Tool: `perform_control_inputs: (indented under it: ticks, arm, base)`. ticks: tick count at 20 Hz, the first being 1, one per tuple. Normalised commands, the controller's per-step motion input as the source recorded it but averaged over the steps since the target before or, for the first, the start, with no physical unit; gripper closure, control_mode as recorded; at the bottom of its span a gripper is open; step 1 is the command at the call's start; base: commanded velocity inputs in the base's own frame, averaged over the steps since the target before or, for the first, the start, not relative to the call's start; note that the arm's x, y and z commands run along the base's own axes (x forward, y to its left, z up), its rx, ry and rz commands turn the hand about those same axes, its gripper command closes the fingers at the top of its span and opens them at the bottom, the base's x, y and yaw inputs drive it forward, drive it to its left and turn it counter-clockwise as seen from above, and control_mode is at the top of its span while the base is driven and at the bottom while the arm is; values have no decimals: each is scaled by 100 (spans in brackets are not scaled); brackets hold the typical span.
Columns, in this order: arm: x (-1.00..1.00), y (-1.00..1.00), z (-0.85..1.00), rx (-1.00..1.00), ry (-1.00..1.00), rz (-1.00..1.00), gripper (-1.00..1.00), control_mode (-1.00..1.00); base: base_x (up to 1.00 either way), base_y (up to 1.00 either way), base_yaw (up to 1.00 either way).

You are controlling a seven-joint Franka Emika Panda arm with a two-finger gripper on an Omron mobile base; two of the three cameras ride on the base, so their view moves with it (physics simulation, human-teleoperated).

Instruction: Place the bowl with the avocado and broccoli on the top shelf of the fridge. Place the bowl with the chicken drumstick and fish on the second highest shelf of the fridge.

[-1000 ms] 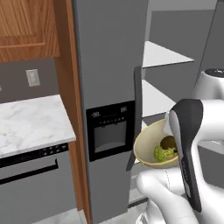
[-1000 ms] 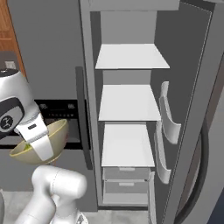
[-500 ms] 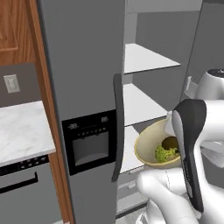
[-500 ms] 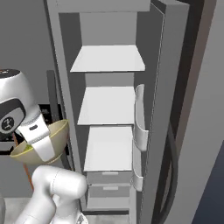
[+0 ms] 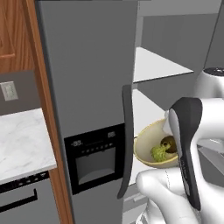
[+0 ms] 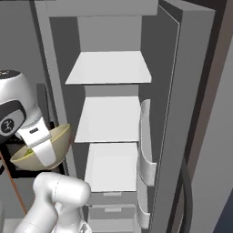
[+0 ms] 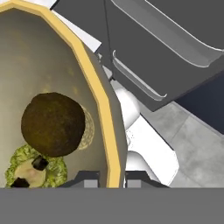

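My gripper (image 7: 111, 178) is shut on the rim of the bowl with the avocado and broccoli (image 7: 99, 105), a pale yellow-beige bowl. Inside lie the dark round avocado (image 7: 52, 124) and the green broccoli (image 7: 37, 168). From the left base view the bowl (image 5: 151, 142) hangs in front of the open fridge, at the height of the lower shelves. From the right base view the bowl (image 6: 45, 148) is left of the opening, below the top shelf (image 6: 109, 67) and the second highest shelf (image 6: 109, 119). The bowl with the chicken drumstick and fish is out of view.
The fridge's left door (image 5: 92, 87) is closed, with a long dark handle (image 5: 127, 140) and a dispenser panel (image 5: 94, 157) close to the bowl. The right door stands open with white bins (image 6: 144, 136). A marble counter (image 5: 22, 144) lies at the left.
The whole picture has shifted and the fridge looms larger, so the base has driven closer to it. The bowl stays gripped in the same spot relative to the arm.
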Motion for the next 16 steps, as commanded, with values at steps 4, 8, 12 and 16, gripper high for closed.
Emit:
perform_control_inputs:
  ticks: [4,8,12,16]
  arm:
    - [0,0,0,0,0,0,100,100]
    - [0,0,0,0,0,0,100,100]
    - [1,-4,30,1,-15,-4,100,-100]
    - [-3,-14,65,12,-33,-11,100,-100]
  base:
    - [0,-42,-2]
    - [0,-27,-1]
    - [1,-4,0]
    - [0,0,0]
